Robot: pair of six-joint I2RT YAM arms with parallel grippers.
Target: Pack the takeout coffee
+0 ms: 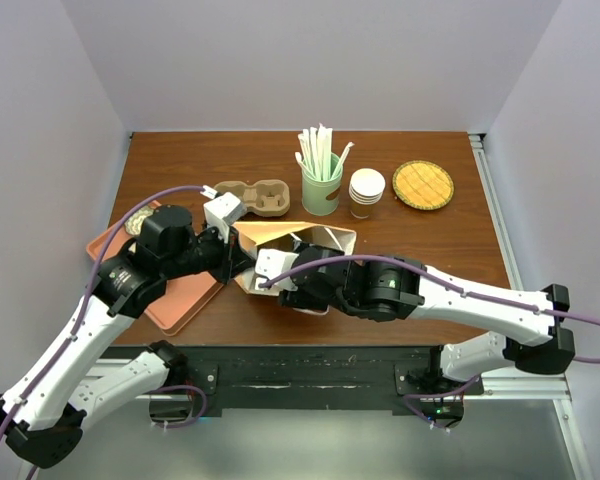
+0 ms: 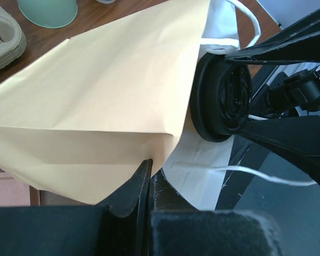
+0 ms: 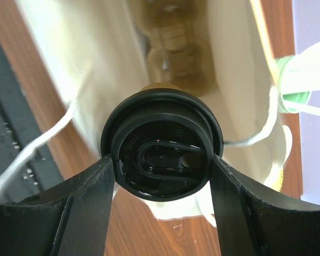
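Black lid on the takeout coffee [image 3: 160, 154], matching the black right gripper [image 3: 162, 162] around it. Tan paper bag [image 2: 96, 96] beyond, white inside.

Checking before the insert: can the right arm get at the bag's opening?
Probably yes: the left gripper holds the paper bag open, and the coffee cup in the right gripper faces it.

No legible text, brand or number anywhere; raised marks on the lid of the takeout coffee [image 3: 161, 160] unreadable
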